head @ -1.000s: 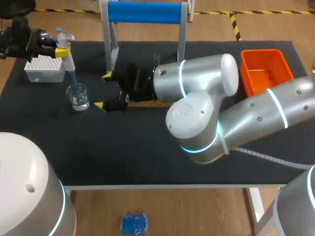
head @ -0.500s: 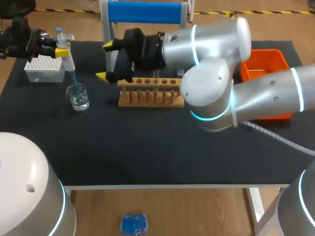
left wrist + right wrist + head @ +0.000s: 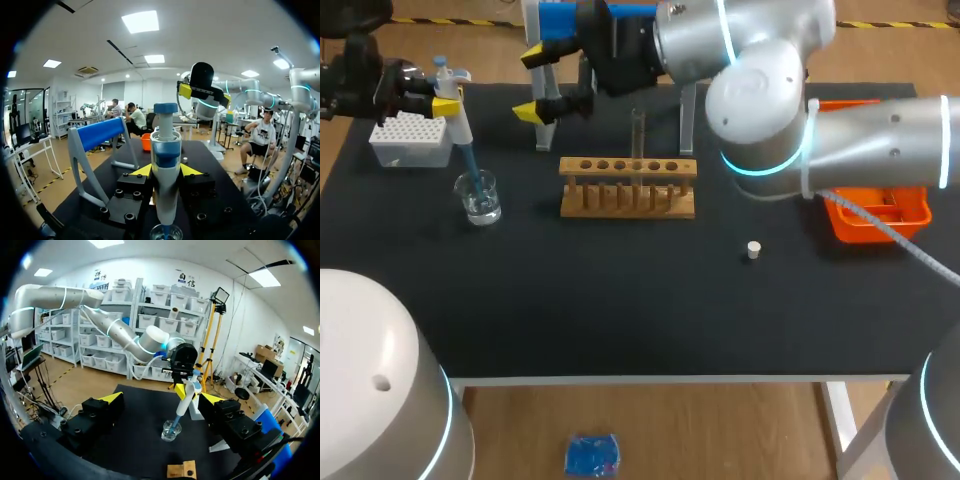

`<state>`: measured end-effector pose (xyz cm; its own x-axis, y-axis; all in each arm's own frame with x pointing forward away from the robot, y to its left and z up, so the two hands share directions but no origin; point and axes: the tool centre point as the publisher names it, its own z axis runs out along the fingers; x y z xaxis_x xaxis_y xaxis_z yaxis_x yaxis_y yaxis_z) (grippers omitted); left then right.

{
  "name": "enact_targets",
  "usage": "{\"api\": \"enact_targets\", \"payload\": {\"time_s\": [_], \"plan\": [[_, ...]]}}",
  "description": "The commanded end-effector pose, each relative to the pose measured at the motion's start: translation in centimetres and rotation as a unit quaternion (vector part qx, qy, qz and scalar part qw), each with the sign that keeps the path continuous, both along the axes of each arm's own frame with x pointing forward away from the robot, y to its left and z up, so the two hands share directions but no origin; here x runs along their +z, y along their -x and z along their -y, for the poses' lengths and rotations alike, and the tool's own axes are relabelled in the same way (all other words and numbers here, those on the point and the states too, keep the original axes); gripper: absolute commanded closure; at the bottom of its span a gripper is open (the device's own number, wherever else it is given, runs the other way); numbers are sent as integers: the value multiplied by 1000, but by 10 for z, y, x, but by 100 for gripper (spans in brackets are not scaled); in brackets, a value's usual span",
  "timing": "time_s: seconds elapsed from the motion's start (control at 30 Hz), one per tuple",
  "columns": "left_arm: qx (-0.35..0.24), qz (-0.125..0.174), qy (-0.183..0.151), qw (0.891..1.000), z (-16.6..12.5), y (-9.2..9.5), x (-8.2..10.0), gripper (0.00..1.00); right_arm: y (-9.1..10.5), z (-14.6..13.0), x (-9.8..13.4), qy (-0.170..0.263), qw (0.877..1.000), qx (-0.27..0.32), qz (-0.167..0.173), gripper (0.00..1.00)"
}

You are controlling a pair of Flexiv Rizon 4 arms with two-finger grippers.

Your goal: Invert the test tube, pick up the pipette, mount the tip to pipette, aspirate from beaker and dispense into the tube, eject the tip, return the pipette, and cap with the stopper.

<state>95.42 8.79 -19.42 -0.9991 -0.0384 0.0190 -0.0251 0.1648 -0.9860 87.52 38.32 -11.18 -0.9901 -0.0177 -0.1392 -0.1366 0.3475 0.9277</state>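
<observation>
Left gripper point(image 3: 165, 171) clamped on the pipette point(image 3: 165, 150), a white barrel with a blue collar and blue plunger cap. It is held upright, its blue tip point(image 3: 468, 165) dipped into the clear glass beaker point(image 3: 478, 197) beside the white tip box point(image 3: 410, 140). The test tube point(image 3: 638, 135) stands upright in the wooden rack point(image 3: 628, 188). The stopper point(image 3: 753, 250) lies apart on the dark surface point(image 3: 620, 290). Right gripper point(image 3: 532, 84), fingers spread wide, hangs above the surface's far side.

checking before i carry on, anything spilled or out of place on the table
Nothing stands out. The tube stands upright in the rack, the pipette tip is in the beaker, and the stopper lies alone on the table, no spill visible.
</observation>
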Motion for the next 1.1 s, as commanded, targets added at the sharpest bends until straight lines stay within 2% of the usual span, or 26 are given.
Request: {"api": "enact_targets", "payload": {"time_s": [0.03, 0.1, 0.13, 0.3, 0.6, 0.9, 1.1], "plan": [[-1, 1, 0, 1000, 0, -1, -1, 100, -15, -22, 3, 107, 992, 57, -33, 58], [-1, 1, 0, 1000, 0, -1, -1, 100, -19, -29, 2, 111, 992, 54, -33, 95], [-1, 1, 0, 1000, 0, -1, -1, 100, -21, -32, 2, 113, 992, 54, -34, 100], [-1, 1, 0, 1000, 0, -1, -1, 100, -34, -44, 0, 119, 991, 48, -34, 100], [-1, 1, 0, 1000, 0, -1, -1, 100, -48, -57, 0, 100, 993, 47, -49, 100], [-1, 1, 0, 1000, 0, -1, -1, 100, -63, -69, 5, 53, 994, 63, -68, 100], [-1, 1, 0, 1000, 0, -1, -1, 100, -66, -80, 3, 34, 993, 81, -77, 100]]}}
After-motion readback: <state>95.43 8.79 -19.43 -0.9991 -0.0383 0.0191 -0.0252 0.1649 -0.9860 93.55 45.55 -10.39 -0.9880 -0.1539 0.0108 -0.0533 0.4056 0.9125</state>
